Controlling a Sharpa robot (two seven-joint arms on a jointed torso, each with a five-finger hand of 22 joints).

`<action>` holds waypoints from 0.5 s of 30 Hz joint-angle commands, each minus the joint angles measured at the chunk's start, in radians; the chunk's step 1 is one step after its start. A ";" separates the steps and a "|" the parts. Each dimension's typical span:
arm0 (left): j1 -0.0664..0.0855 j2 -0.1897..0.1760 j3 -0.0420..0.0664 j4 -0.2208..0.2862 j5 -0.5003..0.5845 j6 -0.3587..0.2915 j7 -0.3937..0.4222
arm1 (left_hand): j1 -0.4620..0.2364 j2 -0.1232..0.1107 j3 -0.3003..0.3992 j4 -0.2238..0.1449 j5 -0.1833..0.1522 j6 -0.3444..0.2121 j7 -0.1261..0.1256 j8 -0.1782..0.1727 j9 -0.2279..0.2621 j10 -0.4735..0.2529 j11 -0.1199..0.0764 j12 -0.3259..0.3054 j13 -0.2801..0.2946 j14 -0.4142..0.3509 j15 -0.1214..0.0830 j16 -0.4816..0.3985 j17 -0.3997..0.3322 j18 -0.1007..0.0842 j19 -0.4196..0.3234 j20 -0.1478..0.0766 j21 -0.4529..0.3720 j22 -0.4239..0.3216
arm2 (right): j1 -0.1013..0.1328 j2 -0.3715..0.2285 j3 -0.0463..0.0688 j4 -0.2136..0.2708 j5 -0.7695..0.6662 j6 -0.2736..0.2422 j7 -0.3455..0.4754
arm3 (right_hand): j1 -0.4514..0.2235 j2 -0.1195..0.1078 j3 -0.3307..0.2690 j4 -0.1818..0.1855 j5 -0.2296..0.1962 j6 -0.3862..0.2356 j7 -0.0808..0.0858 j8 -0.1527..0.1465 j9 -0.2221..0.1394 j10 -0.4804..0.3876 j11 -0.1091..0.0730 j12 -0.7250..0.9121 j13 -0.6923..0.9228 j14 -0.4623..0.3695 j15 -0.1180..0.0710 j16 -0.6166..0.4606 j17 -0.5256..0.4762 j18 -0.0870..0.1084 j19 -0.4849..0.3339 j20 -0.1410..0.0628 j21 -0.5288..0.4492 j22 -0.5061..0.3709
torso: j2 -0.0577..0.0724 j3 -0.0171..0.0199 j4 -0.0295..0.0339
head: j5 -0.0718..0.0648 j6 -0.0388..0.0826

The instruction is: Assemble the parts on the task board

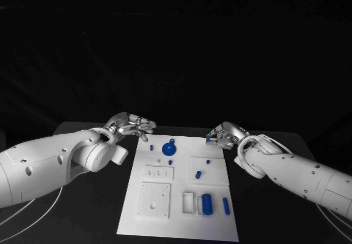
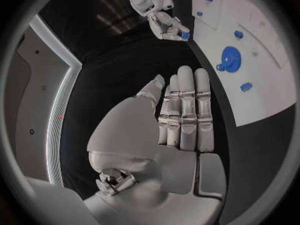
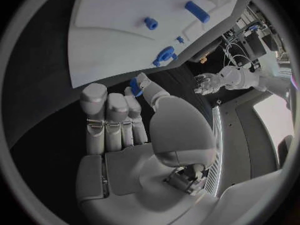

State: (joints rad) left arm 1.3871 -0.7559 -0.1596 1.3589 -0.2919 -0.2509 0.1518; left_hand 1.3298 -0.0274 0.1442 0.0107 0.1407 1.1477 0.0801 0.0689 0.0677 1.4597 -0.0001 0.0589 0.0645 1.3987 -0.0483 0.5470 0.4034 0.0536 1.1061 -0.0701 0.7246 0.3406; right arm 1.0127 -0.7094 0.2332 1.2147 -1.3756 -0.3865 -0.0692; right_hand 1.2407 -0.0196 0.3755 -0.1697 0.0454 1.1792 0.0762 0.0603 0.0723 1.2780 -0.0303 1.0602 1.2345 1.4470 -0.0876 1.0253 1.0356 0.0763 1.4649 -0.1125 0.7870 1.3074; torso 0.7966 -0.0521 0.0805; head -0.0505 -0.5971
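Note:
The white task board [image 1: 176, 223] lies in the middle of the black table. On it are a blue gear [image 1: 169, 149], a blue cylinder [image 1: 207, 203], a blue bar [image 1: 226, 205] and several small blue pegs. My right hand [image 1: 224, 136] hovers at the board's far right corner and pinches a small blue part [image 1: 209, 137] between thumb and finger; the same part [image 3: 135, 86] shows at my fingertips in the right wrist view. My left hand [image 1: 134, 126] hangs over the table just off the board's far left corner, fingers extended and holding nothing. The gear [image 2: 230, 59] lies to the right of its fingertips.
The board carries raised white blocks: a square plate [image 1: 155, 200], a slotted block [image 1: 159, 173] and a tray [image 1: 188, 202] beside the cylinder. Black table [image 1: 88, 203] surrounds the board on both sides. A white cable [image 1: 29, 213] loops under my left arm.

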 commanded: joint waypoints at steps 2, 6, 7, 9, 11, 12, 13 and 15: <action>0.020 0.041 0.002 -0.039 -0.143 0.113 -0.156 | -0.018 -0.009 -0.003 0.016 0.015 0.002 -0.004 -0.006 0.001 0.046 -0.008 0.004 0.004 -0.016 -0.013 0.101 0.069 -0.012 -0.014 -0.011 0.066 0.048 | 0.013 0.021 0.001 0.018 -0.051 0.082 -0.109 | 0.001 -0.002 0.005 0.007 0.006 0.047 -0.023 0.004 0.040 0.003 -0.001 -0.006 0.001 0.001 -0.007 -0.005 0.000 -0.016 0.056 -0.006 -0.002 0.095 | -0.016 0.0014 -0.0020 | 0.010 0.004; 0.032 0.084 0.002 -0.075 -0.161 0.118 -0.218 | -0.041 -0.004 -0.017 0.031 0.012 0.020 -0.016 -0.005 0.003 0.053 -0.017 0.034 0.031 -0.028 -0.020 0.159 0.103 -0.012 -0.022 -0.017 0.097 0.082 | 0.020 0.040 0.001 0.033 -0.076 0.099 -0.142 | -0.001 -0.007 0.007 0.013 0.006 0.046 -0.024 0.004 0.043 0.003 -0.001 -0.006 0.001 0.001 -0.007 -0.005 0.000 -0.015 0.056 -0.004 -0.001 0.095 | -0.021 0.0014 -0.0028 | 0.012 -0.001; 0.033 0.092 0.001 -0.081 -0.163 0.120 -0.233 | -0.049 -0.004 -0.021 0.035 0.013 0.023 -0.015 -0.004 0.004 0.054 -0.017 0.033 0.033 -0.029 -0.019 0.163 0.104 -0.012 -0.022 -0.017 0.097 0.085 | 0.021 0.044 0.001 0.036 -0.079 0.101 -0.146 | -0.003 -0.008 0.007 0.014 0.006 0.046 -0.024 0.004 0.044 0.002 -0.001 -0.007 0.000 0.002 -0.006 -0.005 0.001 -0.015 0.056 -0.004 -0.002 0.095 | -0.023 0.0013 -0.0037 | 0.013 -0.002; 0.036 0.111 0.001 -0.094 -0.151 0.145 -0.280 | -0.074 -0.001 -0.033 0.051 0.011 0.037 -0.021 -0.002 0.006 0.055 -0.018 0.043 0.041 -0.028 -0.020 0.169 0.106 -0.012 -0.020 -0.017 0.098 0.090 | 0.024 0.051 0.000 0.046 -0.086 0.106 -0.155 | -0.006 -0.010 0.005 0.017 0.006 0.046 -0.025 0.004 0.044 0.002 -0.001 -0.007 0.000 0.002 -0.006 -0.005 0.001 -0.015 0.056 -0.004 -0.002 0.095 | -0.025 0.0015 -0.0056 | 0.016 -0.002; 0.038 0.129 0.001 -0.107 -0.114 0.179 -0.334 | -0.100 -0.001 -0.043 0.068 0.018 0.054 -0.026 -0.003 0.009 0.054 -0.018 0.044 0.045 -0.035 -0.019 0.166 0.104 -0.013 -0.025 -0.016 0.093 0.092 | 0.029 0.055 -0.001 0.057 -0.092 0.112 -0.163 | -0.008 -0.014 0.002 0.022 0.008 0.046 -0.026 0.004 0.045 0.004 -0.001 -0.007 0.000 0.002 -0.005 -0.005 0.001 -0.015 0.057 -0.003 0.000 0.095 | -0.028 0.0015 -0.0079 | 0.020 -0.002; 0.038 0.138 0.001 -0.114 -0.099 0.190 -0.354 | -0.113 0.001 -0.047 0.074 0.021 0.057 -0.026 -0.005 0.008 0.054 -0.017 0.041 0.046 -0.035 -0.018 0.164 0.102 -0.013 -0.025 -0.015 0.090 0.093 | 0.031 0.057 -0.002 0.062 -0.095 0.114 -0.166 | -0.008 -0.015 0.001 0.023 0.008 0.046 -0.026 0.003 0.045 0.004 -0.001 -0.007 0.000 0.002 -0.005 -0.005 0.001 -0.015 0.057 -0.003 0.000 0.095 | -0.029 0.0015 -0.0086 | 0.021 -0.002; 0.038 0.145 0.001 -0.119 -0.091 0.196 -0.367 | -0.115 0.002 -0.047 0.071 0.025 0.057 -0.026 -0.005 0.006 0.054 -0.017 0.038 0.048 -0.035 -0.018 0.162 0.100 -0.013 -0.025 -0.015 0.087 0.095 | 0.033 0.059 -0.003 0.066 -0.097 0.116 -0.168 | -0.003 -0.016 -0.003 0.031 0.008 0.046 -0.027 0.003 0.047 0.004 -0.002 -0.007 -0.002 0.002 -0.006 -0.005 0.000 -0.015 0.057 -0.002 -0.001 0.095 | -0.030 0.0015 -0.0093 | 0.022 -0.003; 0.039 0.161 0.001 -0.133 -0.079 0.202 -0.389 | -0.119 0.002 -0.048 0.072 0.018 0.052 -0.024 -0.006 0.004 0.054 -0.017 0.039 0.050 -0.033 -0.018 0.162 0.099 -0.013 -0.023 -0.015 0.085 0.097 | 0.036 0.063 -0.004 0.074 -0.101 0.119 -0.172 | -0.004 -0.019 -0.005 0.032 0.009 0.046 -0.026 0.004 0.047 0.004 -0.001 -0.007 -0.002 0.003 -0.005 -0.005 0.000 -0.015 0.057 -0.003 0.000 0.095 | -0.032 0.0014 -0.0101 | 0.022 -0.004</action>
State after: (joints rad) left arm 1.4241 -0.6002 -0.1595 1.2309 -0.4027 -0.1144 -0.1400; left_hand 1.2215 -0.0255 0.0982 0.0791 0.1606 1.1988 0.0535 0.0689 0.0731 1.4651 -0.0127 0.1007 0.1146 1.3677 -0.0672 0.7125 0.5034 0.0537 1.0898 -0.0862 0.8151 0.4372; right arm 1.0479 -0.6484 0.2294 1.2828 -1.4406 -0.3052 -0.2056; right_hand 1.2361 -0.0282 0.3712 -0.1405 0.0505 1.1837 0.0753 0.0609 0.0725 1.2797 -0.0285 1.0562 1.2338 1.4470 -0.0874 1.0253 1.0354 0.0764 1.4648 -0.1124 0.7870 1.3074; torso 0.7690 -0.0506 0.0728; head -0.0298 -0.5999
